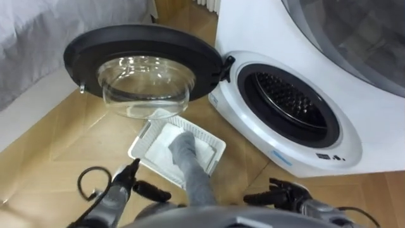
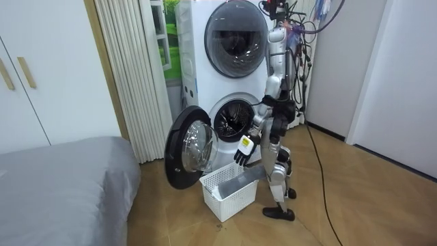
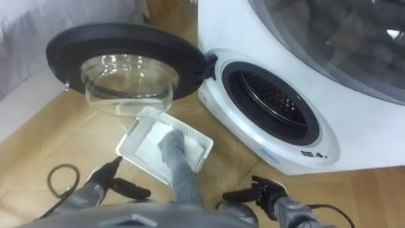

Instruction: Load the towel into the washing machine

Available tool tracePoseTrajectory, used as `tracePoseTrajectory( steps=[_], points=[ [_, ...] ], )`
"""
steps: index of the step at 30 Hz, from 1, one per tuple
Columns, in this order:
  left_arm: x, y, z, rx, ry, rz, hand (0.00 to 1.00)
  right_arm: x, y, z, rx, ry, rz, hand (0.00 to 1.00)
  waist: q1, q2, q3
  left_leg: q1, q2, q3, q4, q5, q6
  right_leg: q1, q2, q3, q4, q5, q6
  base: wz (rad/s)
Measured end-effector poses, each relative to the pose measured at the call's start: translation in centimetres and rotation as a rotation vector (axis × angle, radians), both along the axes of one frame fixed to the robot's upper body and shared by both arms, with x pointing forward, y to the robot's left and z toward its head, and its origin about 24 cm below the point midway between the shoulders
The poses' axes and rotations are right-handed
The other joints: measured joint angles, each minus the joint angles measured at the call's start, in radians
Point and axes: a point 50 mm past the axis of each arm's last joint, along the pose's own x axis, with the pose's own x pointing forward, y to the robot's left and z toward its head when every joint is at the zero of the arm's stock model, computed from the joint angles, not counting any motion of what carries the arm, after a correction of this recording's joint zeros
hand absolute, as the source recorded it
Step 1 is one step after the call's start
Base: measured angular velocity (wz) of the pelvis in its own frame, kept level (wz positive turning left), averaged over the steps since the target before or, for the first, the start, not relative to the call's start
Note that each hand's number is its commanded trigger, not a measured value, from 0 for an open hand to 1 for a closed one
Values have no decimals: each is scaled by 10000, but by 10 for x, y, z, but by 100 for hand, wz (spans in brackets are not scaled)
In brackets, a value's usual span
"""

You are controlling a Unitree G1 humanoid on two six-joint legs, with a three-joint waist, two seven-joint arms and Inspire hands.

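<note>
grey towel point(image 1: 187, 152) in white basket point(image 1: 140, 142), lying between my two hands.
its length runs toward me; left hand point(image 1: 124, 182) nearer, right hand point(image 1: 283, 192) farther, both slack and empty.

The washing machine point(image 1: 259, 38) is showing mostly white. Its round door point(image 1: 76, 57) is wearing a thick black ring around see-through glass. The drum point(image 1: 288, 98) inside is looking dark, with rows of little dots. The basket point(image 1: 138, 142) is showing white, with thin slits along its sides. The towel point(image 1: 190, 164) is looking grey. The floor point(image 1: 57, 145) is showing light brown wood, with thin lines between the planks. The left hand point(image 1: 130, 172) and the right hand point(image 1: 281, 192) are looking black. In the room view, the bed cover point(image 2: 61, 184) is showing grey. The curtain point(image 2: 130, 75) is hanging cream with up-and-down stripes. The cupboard point(image 2: 41, 41) is showing white with light brown handles point(image 2: 27, 72).
</note>
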Motion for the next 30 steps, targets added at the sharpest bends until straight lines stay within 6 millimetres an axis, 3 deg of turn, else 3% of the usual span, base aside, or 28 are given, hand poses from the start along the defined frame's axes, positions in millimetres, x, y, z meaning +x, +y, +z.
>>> tracePoseTrajectory(
  steps=[3,4,8,9,10,11,12,13,14,16,19,22,26,30],
  points=[
    [16,-3,4,337,-247,-664,0,20,1,5,-179,-420,442,0,-16,128,137,-647,24,-9,191,16,28,-976,-46,140,672,-7,-11,-21],
    [23,-6,6,520,-420,-1018,0,29,3,7,-296,-626,704,0,-2,162,256,-873,23,-209,306,27,47,-1623,-97,232,1377,-49,-70,-35],
    [48,-14,15,1064,-1020,-2169,0,56,11,15,-535,-1342,1384,0,-6,33,450,-1792,-129,-647,892,27,47,-3383,-458,256,3370,-134,-208,-29],
    [59,-20,19,1268,-1284,-2769,0,65,14,18,-662,-1559,1492,0,-36,-11,582,-2126,-244,-1030,1172,20,42,-4133,-619,299,4288,-122,-246,-28],
    [71,-25,25,1591,-1645,-3373,0,77,17,23,-782,-1945,1676,0,-94,8,693,-2614,-286,-1583,1536,1,39,-4902,-438,764,4099,-473,-332,-32],
    [78,-25,29,1827,-1854,-3670,0,85,20,27,-809,-2219,1834,0,-121,1,699,-3042,-307,-1708,1890,-22,0,-5264,-296,1004,3397,-339,-393,-20],
    [86,-24,33,2215,-2061,-4207,0,97,24,32,-863,-2596,2057,0,-307,-57,713,-3825,-444,-1617,2792,-349,-339,-5813,-382,1097,2763,905,-499,0],
    [96,-31,39,2453,-2428,-4678,0,105,25,36,-983,-2934,2160,0,-484,181,717,-4498,-306,-1446,3609,-889,-384,-6295,-333,861,3404,554,-651,4],
    [101,-32,42,2604,-2586,-4919,0,109,26,38,-1007,-3069,2209,0,-517,216,729,-4826,-239,-1366,3954,-1013,-467,-6560,-276,845,3668,523,-701,0],
    [124,-40,58,3211,-3385,-5793,0,122,30,45,-936,-3468,2448,0,-668,199,740,-5726,30,-1047,4873,-1202,-561,-7365,-184,875,4422,454,-809,6],
    [135,-47,67,3542,-4099,-6319,0,130,32,50,-945,-3799,2537,0,-805,193,745,-6221,216,-797,5482,-1497,-464,-7796,-135,845,4830,249,-921,6],
    [143,-52,74,4039,-4612,-6990,0,140,37,58,-683,-4416,2457,0,-915,139,764,-7139,365,-644,6633,-2112,-331,-8768,-102,970,5898,-120,-959,1],
    [144,-52,76,4325,-4868,-7238,0,150,45,66,-194,-5121,2205,0,-1039,64,758,-8420,528,-609,7820,-2356,-355,-9980,-167,988,6825,-194,-939,1],
    [152,-54,85,4729,-5655,-7563,0,163,50,77,423,-5925,1862,0,-1201,-8,763,-9786,532,-612,9006,-2533,-423,-11327,-177,1078,7851,-292,-1159,0]
  ],
)
